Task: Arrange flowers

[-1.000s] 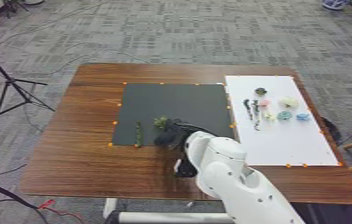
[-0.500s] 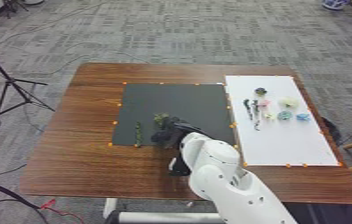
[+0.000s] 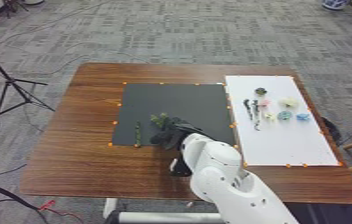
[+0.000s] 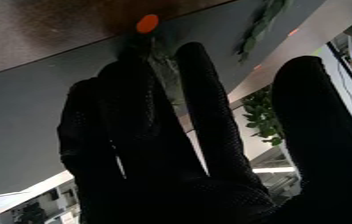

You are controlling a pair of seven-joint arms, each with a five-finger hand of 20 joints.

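Looking early in the arranging. Seems to have, as placed so far, only a long stem (image 3: 138,134) and a leafy sprig (image 3: 159,120), both left of centre in the head view. Still to bring over, presumably: a dark bloom (image 3: 260,92), a pink bloom (image 3: 264,103), a cream bloom (image 3: 288,102), a yellow bloom (image 3: 270,116), a teal bloom (image 3: 284,115), a blue bloom (image 3: 302,117) and some dark twigs (image 3: 256,111), all lying right of centre.

Resting on flat surfaces rather than in containers: on the dark mat (image 3: 177,100) mid-frame, the stem and sprig; on the white board (image 3: 283,142) at the right, the blooms and twigs.

Holding the right hand (image 3: 177,131) near the frame's centre, over the sprig's lower end, with fingers straight and partly apart, thumb well clear. Can't tell whether touching the sprig. Probably calls for a gentle withdrawal next, so as not to drag it.
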